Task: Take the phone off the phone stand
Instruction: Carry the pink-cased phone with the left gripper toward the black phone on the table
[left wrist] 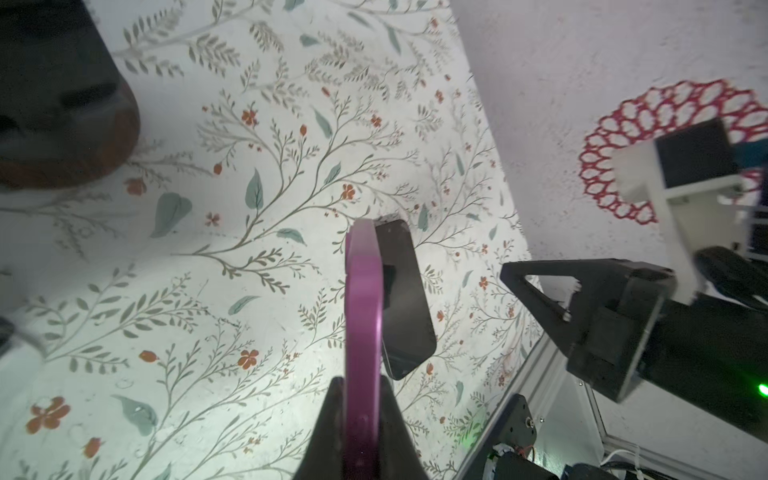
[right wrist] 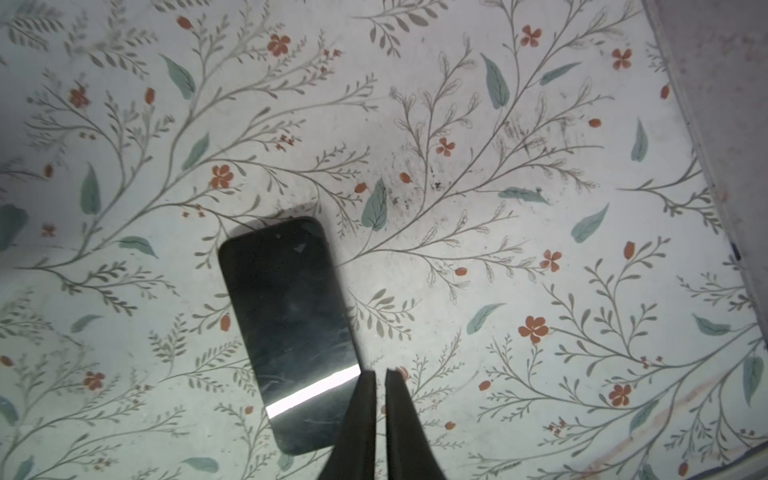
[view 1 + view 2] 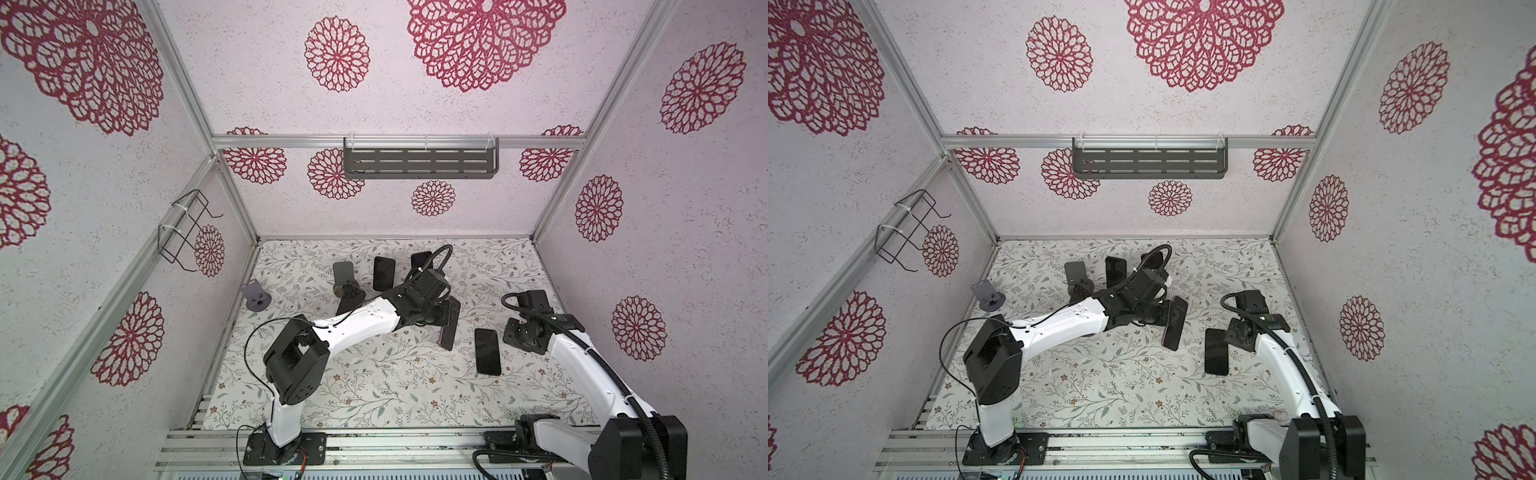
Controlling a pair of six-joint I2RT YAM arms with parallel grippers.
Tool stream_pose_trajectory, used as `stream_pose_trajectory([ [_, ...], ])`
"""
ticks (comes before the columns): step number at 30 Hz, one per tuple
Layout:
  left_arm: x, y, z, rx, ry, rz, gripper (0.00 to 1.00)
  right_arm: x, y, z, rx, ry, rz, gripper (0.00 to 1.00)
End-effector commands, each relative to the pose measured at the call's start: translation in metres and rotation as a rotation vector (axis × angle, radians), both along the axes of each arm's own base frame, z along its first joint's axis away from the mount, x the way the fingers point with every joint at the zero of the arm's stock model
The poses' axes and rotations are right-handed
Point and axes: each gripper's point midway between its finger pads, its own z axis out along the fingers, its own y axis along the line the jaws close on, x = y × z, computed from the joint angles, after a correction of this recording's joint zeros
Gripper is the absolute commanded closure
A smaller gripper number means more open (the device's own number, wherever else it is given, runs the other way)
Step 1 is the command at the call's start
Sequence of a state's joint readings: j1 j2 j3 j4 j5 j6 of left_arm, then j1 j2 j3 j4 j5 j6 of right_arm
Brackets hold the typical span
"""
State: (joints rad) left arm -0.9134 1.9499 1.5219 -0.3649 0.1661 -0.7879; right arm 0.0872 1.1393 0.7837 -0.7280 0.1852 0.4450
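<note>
Within the left claw (image 1: 361, 384), purple phone (image 1: 365, 291) pinched edge-on, black phone (image 1: 409, 299) beyond.

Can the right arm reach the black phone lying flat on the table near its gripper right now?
Probably yes: the black phone lies uncovered right beside the right gripper, nothing between them. The jaws are shut, so they must open first.

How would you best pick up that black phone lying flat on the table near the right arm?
Probably from straight above, pinching the black phone across its two long edges, mid-length. It lies flat, screen up, so only the thin sides offer hold.
</note>
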Motion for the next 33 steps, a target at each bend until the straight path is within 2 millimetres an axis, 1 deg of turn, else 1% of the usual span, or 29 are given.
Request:
stream_pose_trajectory([
  [1, 0.006, -0.016, 0.016, -0.087, -0.021, 0.058, 1.0, 0.008, -0.005, -0.005, -0.027, -0.03, -0.009, 0.89],
  [2, 0.007, -0.018, -0.003, -0.067, 0.002, 0.071, 1.0, 0.009, -0.005, -0.008, -0.028, -0.03, -0.011, 0.89],
  [6, 0.005, -0.02, -0.014, -0.116, 0.034, 0.154, 1.0, 0.012, -0.008, -0.014, -0.041, -0.036, -0.013, 0.9],
  [8, 0.001, -0.018, -0.026, -0.13, 0.069, 0.195, 1.0, 0.013, -0.01, -0.016, -0.046, -0.038, -0.015, 0.9],
  [10, -0.004, -0.02, -0.034, -0.135, 0.091, 0.201, 1.0, 0.013, -0.009, -0.019, -0.039, -0.04, -0.014, 0.89],
  [14, -0.018, -0.03, -0.042, -0.122, 0.115, 0.161, 1.0, 0.011, -0.014, -0.026, -0.039, -0.04, -0.03, 0.88],
  [17, -0.026, -0.033, -0.05, -0.108, 0.128, 0.153, 1.0, 0.012, -0.016, -0.029, -0.012, -0.05, -0.04, 0.87],
  [22, -0.028, -0.04, -0.059, -0.114, 0.158, 0.141, 1.0, 0.014, -0.014, -0.041, 0.007, -0.038, -0.026, 0.85],
  [27, -0.031, -0.042, -0.079, -0.128, 0.213, 0.165, 1.0, 0.022, -0.01, -0.048, 0.023, -0.036, -0.004, 0.89],
  [30, -0.031, -0.044, -0.085, -0.132, 0.223, 0.169, 1.0, 0.024, -0.01, -0.053, 0.016, -0.023, 0.015, 0.9],
  [33, -0.031, -0.044, -0.091, -0.136, 0.222, 0.188, 1.0, 0.027, -0.004, -0.059, 0.045, -0.026, 0.036, 0.92],
])
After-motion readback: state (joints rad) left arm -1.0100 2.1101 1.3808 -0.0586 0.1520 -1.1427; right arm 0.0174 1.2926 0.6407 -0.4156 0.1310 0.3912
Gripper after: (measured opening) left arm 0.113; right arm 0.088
